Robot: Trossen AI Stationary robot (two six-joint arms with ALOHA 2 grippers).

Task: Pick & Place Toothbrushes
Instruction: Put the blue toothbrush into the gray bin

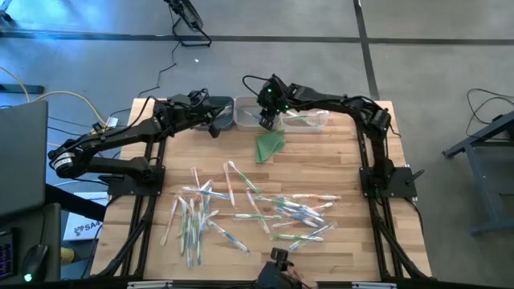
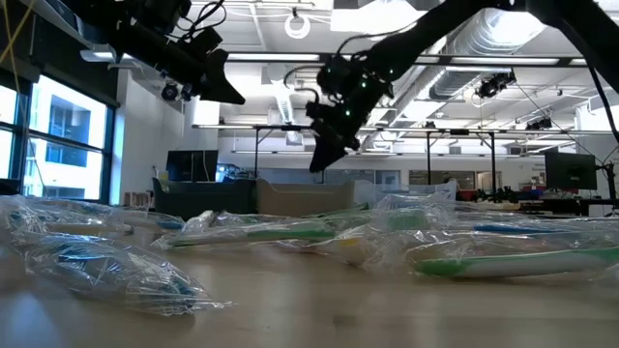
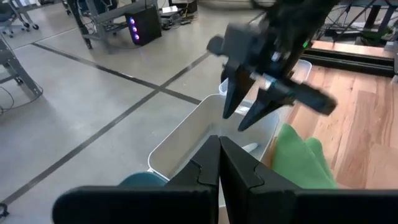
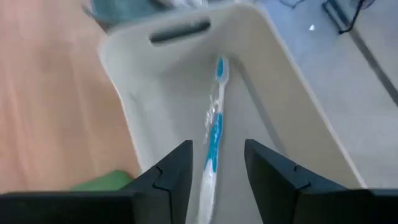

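1. Near you, the wrapped toothbrushes (image 1: 257, 210) lie scattered across the table (image 1: 321, 160) toward 6 o'clock.
2. At 12 o'clock your right gripper (image 1: 267, 122) hangs parted over the white bin (image 4: 186, 81); a blue toothbrush (image 4: 214, 130) lies inside.
3. At 11 o'clock your left gripper (image 1: 214, 128) sits closed, empty.
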